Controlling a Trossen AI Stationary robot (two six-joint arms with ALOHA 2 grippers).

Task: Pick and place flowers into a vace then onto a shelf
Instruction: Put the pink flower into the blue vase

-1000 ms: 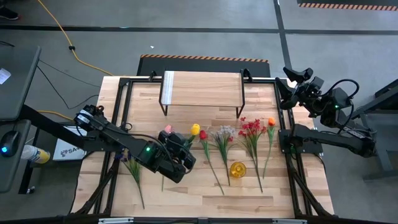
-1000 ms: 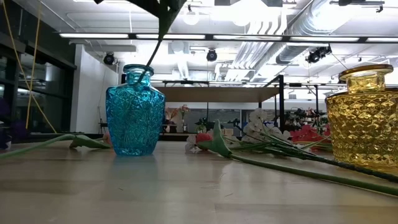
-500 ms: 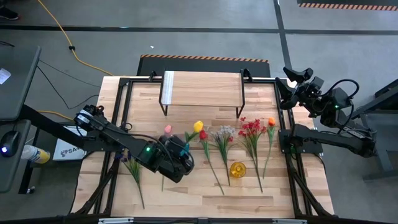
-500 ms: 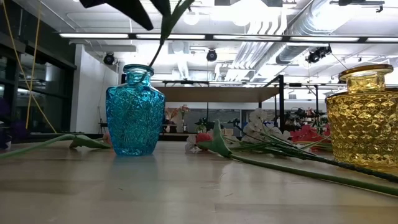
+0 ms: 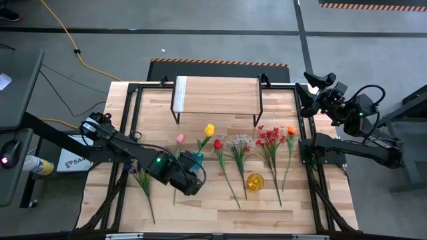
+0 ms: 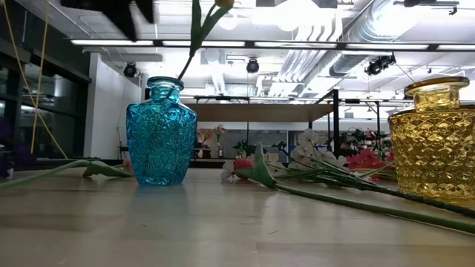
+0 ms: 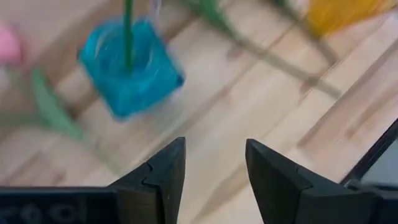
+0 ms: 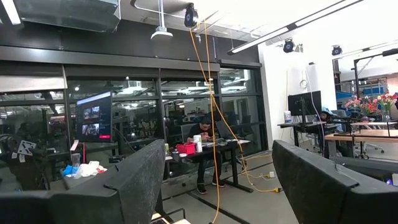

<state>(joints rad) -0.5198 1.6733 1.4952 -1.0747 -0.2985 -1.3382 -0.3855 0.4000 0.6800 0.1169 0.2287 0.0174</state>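
Because the yellow tulip [image 5: 209, 129] now stands with its stem down in the blue vase [image 5: 191, 159], leaning toward the upper right of the high view, you can treat that flower as placed: the vase neck holds the stem, and nothing else touches it. Your left gripper [image 7: 210, 163] sits just beside the vase at lower centre of the high view, its fingers [image 7: 163, 173] apart with nothing between them, which in my judgement fits a release rather than a grip. In the low view the vase [image 6: 161, 132] stands upright at left of centre with the green stem rising out of its mouth to the top edge. The remaining flowers lie flat in a row across the middle of the table so each stem can be taken on its own: a pink one [image 5: 179, 139] left of the vase, a purple one [image 5: 141, 179] at lower left, then red [image 5: 217, 145], white [image 5: 239, 143], a red cluster [image 5: 269, 137] and orange [image 5: 290, 131] toward the right. A yellow vase [image 5: 255, 181] waits empty among the stems at lower centre. The shelf [image 5: 217, 95] stands at upper centre, bare, so the vase has not yet gone there. Your right gripper [image 8: 219, 180] is parked well off at the right edge of the high view, fingers wide apart and facing the room, holding nothing.
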